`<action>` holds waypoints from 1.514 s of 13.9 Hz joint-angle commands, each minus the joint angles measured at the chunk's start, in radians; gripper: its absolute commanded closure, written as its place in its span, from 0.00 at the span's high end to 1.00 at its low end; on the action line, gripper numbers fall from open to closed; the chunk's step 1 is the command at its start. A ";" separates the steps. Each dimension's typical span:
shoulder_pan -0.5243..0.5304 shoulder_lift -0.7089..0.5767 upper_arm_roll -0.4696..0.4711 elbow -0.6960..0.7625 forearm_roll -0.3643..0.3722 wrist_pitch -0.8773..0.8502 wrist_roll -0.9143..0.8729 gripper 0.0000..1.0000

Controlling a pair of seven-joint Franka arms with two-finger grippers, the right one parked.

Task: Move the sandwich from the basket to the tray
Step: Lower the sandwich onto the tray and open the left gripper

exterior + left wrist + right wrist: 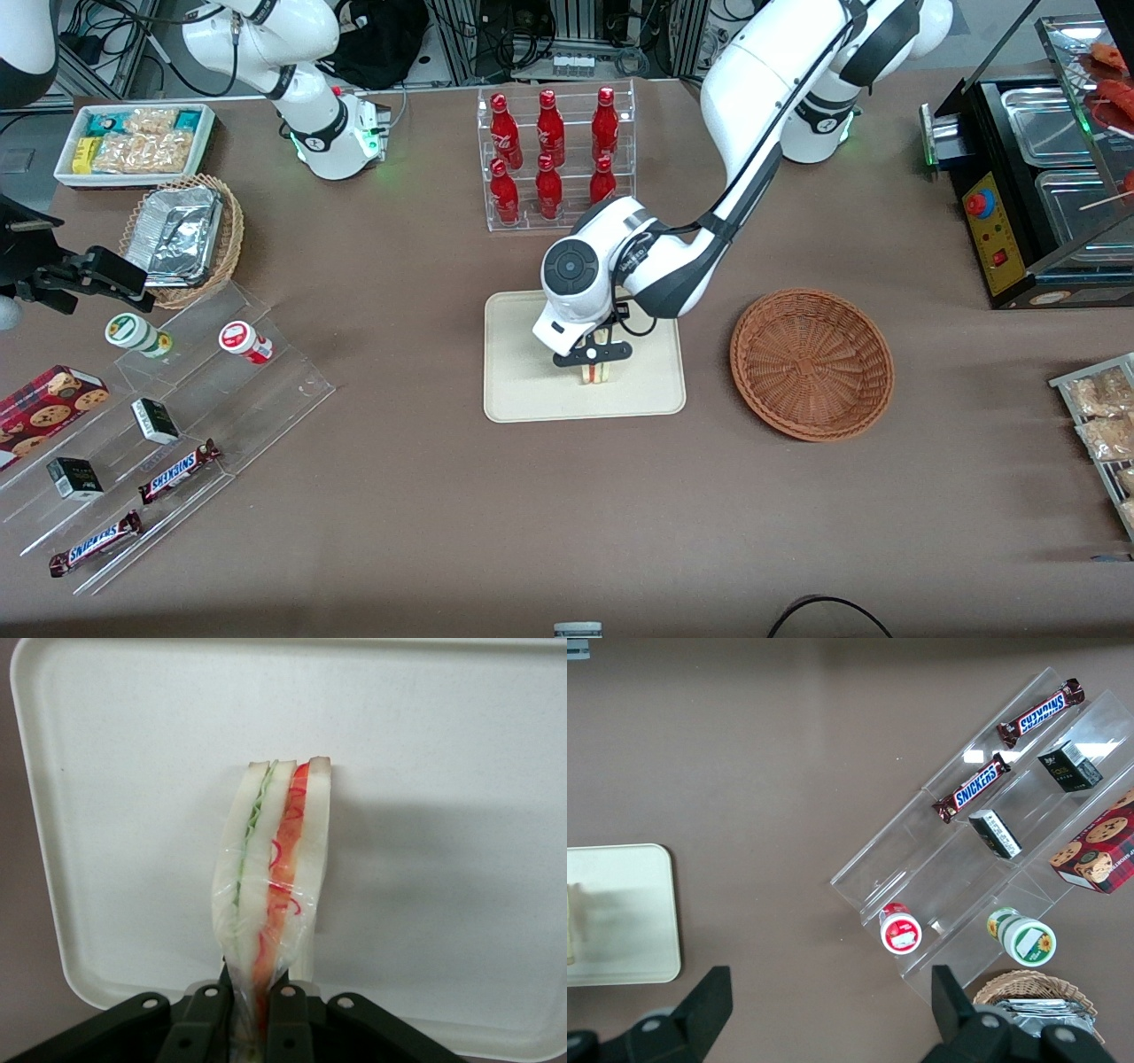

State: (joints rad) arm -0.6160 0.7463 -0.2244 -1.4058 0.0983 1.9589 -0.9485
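The empty wicker basket sits right of centre in the front view; the cream tray fills the middle; over it the gripper clamps the wrapped sandwich, long axis level over the tray surface, seemingly ready to let go.

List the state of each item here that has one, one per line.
sandwich: wrapped in clear film, standing on edge on the tray, pinched around its middle by the tool
tool: shut on the sandwich, low over the tray
tray: bare apart from the sandwich
basket: empty, upright, beside the tray
red bottles: upright, capped, in the clear rack
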 commanded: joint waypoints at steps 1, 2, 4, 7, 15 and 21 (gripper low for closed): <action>-0.031 0.028 0.010 0.036 0.021 -0.012 -0.049 0.12; -0.036 0.034 0.010 0.036 0.024 0.007 -0.052 0.25; -0.044 0.030 0.011 0.027 0.041 0.040 -0.050 1.00; -0.036 -0.010 0.011 0.034 0.043 0.018 -0.050 1.00; 0.031 -0.231 0.023 -0.005 0.041 -0.235 0.057 1.00; 0.172 -0.323 0.036 -0.079 0.038 -0.268 0.034 1.00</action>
State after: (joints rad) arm -0.4895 0.4855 -0.1827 -1.4138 0.1310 1.6908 -0.9280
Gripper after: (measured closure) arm 0.000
